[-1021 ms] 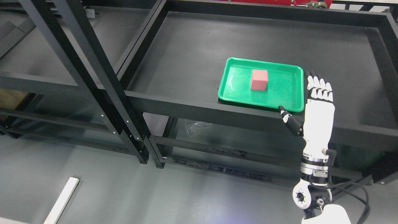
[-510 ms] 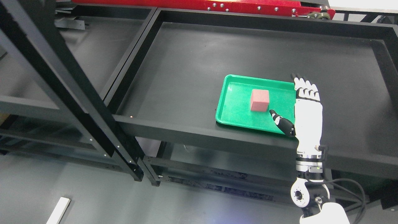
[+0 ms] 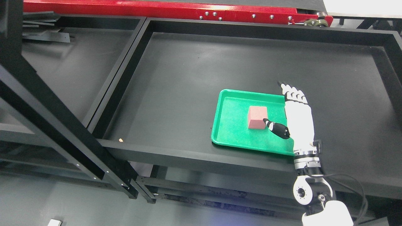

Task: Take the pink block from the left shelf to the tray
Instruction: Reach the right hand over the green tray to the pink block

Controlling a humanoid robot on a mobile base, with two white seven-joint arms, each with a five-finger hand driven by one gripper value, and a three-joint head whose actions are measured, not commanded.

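A pink block [image 3: 257,117] lies inside the green tray [image 3: 232,138] on the black shelf surface. My right hand [image 3: 279,106] hovers over the tray's right side, white with black fingertips, fingers stretched out flat and holding nothing. Its thumb [image 3: 276,128] points left and its tip reaches the block's lower right corner. The arm rises from the bottom right. The left arm is not in the picture.
The tray sits near the front rim [image 3: 194,157] of a wide black shelf with raised edges. A second shelf bay [image 3: 72,69] lies to the left behind a thick black upright post [image 3: 53,116]. A red beam [image 3: 176,9] runs along the back.
The camera has tilted, shifting the whole picture down and left. My right hand has moved left over the tray, so the thumb now reaches the block. The block stays in the tray.
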